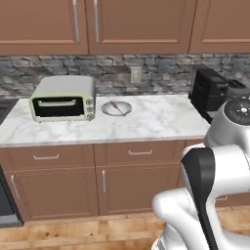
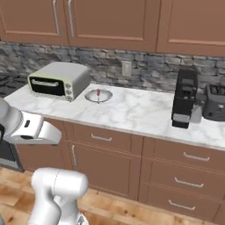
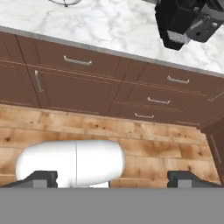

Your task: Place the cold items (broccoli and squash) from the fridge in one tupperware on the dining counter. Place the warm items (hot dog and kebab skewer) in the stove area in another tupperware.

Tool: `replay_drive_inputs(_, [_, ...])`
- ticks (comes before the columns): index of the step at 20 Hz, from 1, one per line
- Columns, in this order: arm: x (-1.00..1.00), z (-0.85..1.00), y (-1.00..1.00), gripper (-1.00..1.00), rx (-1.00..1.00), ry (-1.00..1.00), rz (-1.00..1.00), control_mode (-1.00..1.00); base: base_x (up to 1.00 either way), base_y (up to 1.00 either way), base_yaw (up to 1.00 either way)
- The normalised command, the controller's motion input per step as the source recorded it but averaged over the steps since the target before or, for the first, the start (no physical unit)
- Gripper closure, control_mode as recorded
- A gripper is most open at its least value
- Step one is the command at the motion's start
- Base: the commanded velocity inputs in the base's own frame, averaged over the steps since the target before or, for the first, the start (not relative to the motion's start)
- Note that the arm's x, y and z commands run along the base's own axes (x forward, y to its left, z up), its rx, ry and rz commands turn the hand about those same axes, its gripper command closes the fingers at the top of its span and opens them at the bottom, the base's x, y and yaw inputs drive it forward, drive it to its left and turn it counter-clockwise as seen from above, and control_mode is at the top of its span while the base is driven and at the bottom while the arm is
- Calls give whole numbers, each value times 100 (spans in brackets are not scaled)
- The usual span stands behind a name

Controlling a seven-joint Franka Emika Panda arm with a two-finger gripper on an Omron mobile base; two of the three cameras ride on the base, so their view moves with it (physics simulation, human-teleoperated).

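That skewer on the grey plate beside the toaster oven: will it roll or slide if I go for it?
The kebab skewer looks thin and stick-like, so it probably rolls easily. It lies on a shallow grey plate whose smooth surface may let it slide. It seems light; the gripper, wide open, may nudge it away.

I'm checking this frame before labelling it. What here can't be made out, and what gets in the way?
- Item on the plate: too small in both base views to name; something thin with a red bit.
- Stove: cut off by the left edge of the left base view.
- Toaster: cropped by the right edge of the right base view.
- Gripper: fingertips wide apart, holding nothing; the rest lies below the hand view.
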Motion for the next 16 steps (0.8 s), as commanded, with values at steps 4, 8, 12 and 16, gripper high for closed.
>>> replay_drive_inputs(4, [0, 0, 0, -100, 0, 0, 0, 100, 84, 100, -18])
replay_drive_inputs(8, [0, 0, 0, -100, 0, 0, 0, 100, 33, 100, -20])
replay_drive_inputs(12, [0, 0, 0, -100, 0, 0, 0, 100, 0, 100, -20])
replay_drive_inputs(16, [0, 0, 0, -100, 0, 0, 0, 100, -9, 100, -19])
